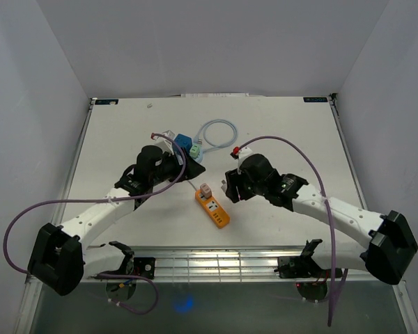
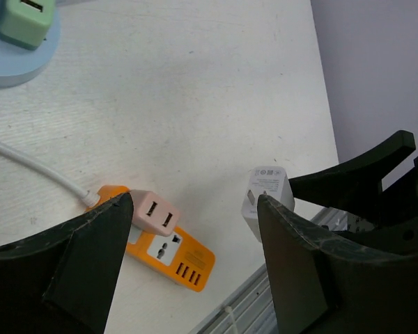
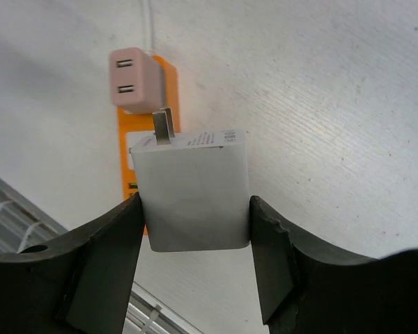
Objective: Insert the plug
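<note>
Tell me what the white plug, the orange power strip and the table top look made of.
White plug: probably hard plastic, matte, with smooth flat faces and printed text; its prong looks metallic.
Orange power strip: moulded plastic, slightly glossy, even colour and rounded edges.
Table top: white, matte, faintly grained; perhaps laminate or painted board, cannot tell which.

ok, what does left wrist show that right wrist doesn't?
Left wrist only: green adapter on a blue base, the free socket on the orange power strip, and the white charger held well clear of the strip.
Right wrist only: the grip itself, both right fingers pressed on the charger's sides, prong pointing toward the strip.
Both: the charger, the strip, the pink adapter plugged into it.
</note>
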You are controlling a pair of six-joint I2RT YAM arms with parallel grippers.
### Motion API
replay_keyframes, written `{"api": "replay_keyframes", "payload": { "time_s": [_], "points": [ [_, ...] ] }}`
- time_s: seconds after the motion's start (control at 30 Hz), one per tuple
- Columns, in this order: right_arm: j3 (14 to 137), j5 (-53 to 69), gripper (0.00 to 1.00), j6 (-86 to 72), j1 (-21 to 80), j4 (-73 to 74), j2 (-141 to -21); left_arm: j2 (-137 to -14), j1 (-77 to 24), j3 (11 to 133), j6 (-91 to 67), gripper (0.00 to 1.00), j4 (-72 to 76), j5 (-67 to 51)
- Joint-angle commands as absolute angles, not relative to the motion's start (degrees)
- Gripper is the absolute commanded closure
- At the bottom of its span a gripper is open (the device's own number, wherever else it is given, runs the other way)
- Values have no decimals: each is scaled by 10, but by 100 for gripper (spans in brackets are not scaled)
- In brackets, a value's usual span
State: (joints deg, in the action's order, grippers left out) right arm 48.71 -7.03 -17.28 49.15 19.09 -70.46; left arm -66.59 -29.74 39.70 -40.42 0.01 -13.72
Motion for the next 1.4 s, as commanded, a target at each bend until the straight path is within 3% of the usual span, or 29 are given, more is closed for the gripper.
{"api": "replay_keyframes", "payload": {
  "time_s": [0.0,0.57,1.0,1.37],
  "points": [
    [481,-6,55,-138,495,145,-651,-675,-301,440,-427,17,-27,-191],
    [556,27,56,-120,499,178,-647,-714,-365,521,-478,7,-66,-218],
    [582,3,57,-133,499,160,-650,-742,-381,515,-523,7,-55,-251],
    [575,20,58,-133,499,138,-664,-749,-392,488,-581,40,16,-278]
  ]
}}
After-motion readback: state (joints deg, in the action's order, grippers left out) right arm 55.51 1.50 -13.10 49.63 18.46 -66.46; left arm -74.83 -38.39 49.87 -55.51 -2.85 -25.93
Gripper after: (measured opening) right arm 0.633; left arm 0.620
